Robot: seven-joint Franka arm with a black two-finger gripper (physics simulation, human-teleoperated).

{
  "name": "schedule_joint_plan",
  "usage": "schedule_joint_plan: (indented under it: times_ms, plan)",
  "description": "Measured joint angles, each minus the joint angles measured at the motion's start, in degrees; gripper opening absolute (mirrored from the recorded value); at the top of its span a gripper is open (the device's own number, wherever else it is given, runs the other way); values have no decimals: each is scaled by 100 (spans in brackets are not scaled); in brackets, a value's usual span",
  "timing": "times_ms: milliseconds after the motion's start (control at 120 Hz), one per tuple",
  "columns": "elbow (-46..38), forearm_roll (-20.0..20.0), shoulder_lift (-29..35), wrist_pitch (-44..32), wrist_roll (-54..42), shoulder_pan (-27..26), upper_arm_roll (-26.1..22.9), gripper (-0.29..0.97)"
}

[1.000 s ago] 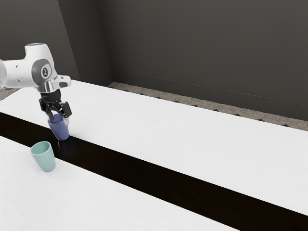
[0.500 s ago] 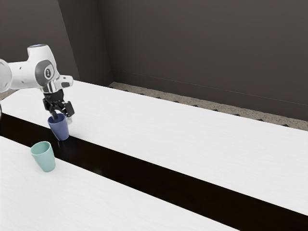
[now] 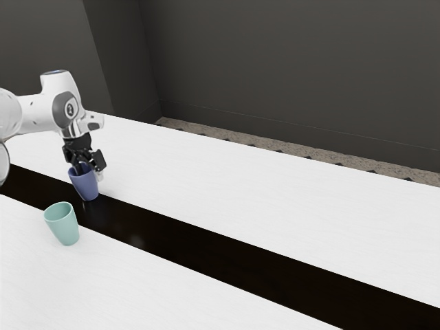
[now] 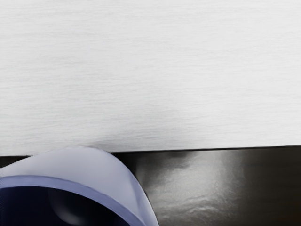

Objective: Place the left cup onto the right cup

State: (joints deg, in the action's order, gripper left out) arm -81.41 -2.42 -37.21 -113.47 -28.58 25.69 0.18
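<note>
A dark blue cup (image 3: 84, 185) stands at the far edge of the dark strip (image 3: 227, 258), on the exterior view's left. My gripper (image 3: 83, 168) reaches down onto its rim, one finger inside and one outside, still open astride the cup's wall. A teal cup (image 3: 62, 223) stands upright on the near white surface, in front of the blue cup and a little to its left, apart from it. In the wrist view the blue cup (image 4: 70, 188) sits large and blurred just under my hand, its rim and dark inside showing.
White tabletop (image 3: 275, 185) stretches to the exterior view's right on both sides of the glossy dark strip. A dark wall (image 3: 289, 69) runs along the back. In the wrist view the white surface (image 4: 150, 70) meets the dark strip (image 4: 221, 188).
The arm has shifted slightly and my hand has turned over the blue cup. The cup stands just as before, in the same spot. The teal cup has not moved.
</note>
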Motion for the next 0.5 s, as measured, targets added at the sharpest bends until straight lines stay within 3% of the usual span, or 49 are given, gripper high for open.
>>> schedule_joint_plan:
  times_ms: [175, 375, 500]
  plan:
    - [14, -10, -27, -5, -46, -3, 0, 65]
    - [9, -107, -20, -4, -84, -28, 9, 22]
    - [0, -124, -11, -6, -101, -48, 9, 5]
